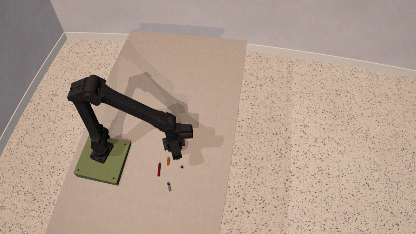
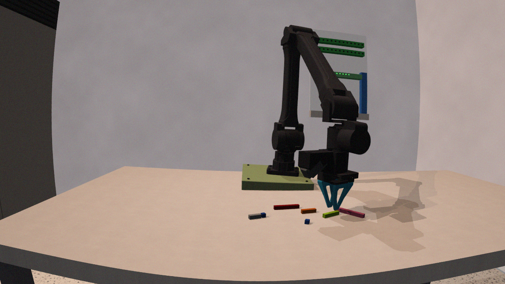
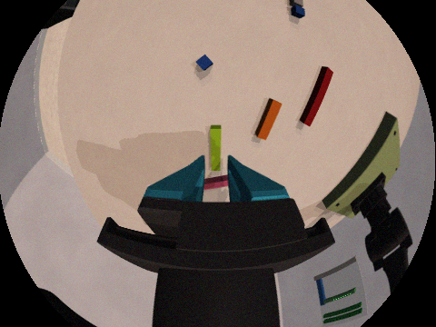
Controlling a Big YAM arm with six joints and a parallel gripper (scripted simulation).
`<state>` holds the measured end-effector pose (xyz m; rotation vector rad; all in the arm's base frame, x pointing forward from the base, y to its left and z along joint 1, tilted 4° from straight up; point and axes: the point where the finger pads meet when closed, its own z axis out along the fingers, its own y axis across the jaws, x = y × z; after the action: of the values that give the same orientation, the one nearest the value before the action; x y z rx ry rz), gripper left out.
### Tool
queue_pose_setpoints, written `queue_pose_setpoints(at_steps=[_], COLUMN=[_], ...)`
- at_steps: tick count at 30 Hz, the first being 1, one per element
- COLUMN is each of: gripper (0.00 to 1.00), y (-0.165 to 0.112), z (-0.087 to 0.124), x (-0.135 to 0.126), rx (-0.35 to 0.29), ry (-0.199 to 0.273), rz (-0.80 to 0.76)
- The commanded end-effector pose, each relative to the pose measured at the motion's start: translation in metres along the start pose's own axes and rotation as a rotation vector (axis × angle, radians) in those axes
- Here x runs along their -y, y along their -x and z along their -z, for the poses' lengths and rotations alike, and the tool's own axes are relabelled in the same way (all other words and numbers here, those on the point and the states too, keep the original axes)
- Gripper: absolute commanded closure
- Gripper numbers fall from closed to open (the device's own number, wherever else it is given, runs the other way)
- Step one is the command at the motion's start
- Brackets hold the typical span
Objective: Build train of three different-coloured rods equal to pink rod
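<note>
I am hovering my narrowed hand (image 2: 335,206), grasping nothing, over the lime rod (image 2: 330,213) lying beside the pink rod (image 2: 352,212). Next I must grip it and carry it to the grey rod (image 2: 253,216).

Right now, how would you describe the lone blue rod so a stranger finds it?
From the green base plate, look toward the table's front edge. Past the orange rod lies a tiny blue rod. Unlike the other blue rod, it touches no other rod.
</note>
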<state>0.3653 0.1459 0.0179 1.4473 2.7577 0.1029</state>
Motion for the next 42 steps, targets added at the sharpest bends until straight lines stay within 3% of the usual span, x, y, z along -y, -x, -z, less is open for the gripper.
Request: queue_pose_setpoints(at_steps=[1,42], gripper=[0.77,0.77], y=[0.0051,0.0047], z=[-0.0006,-0.0044], x=[-0.0021,-0.0011], rx=[0.007,0.007], ry=[0.003,0.003], rz=[0.001,0.001])
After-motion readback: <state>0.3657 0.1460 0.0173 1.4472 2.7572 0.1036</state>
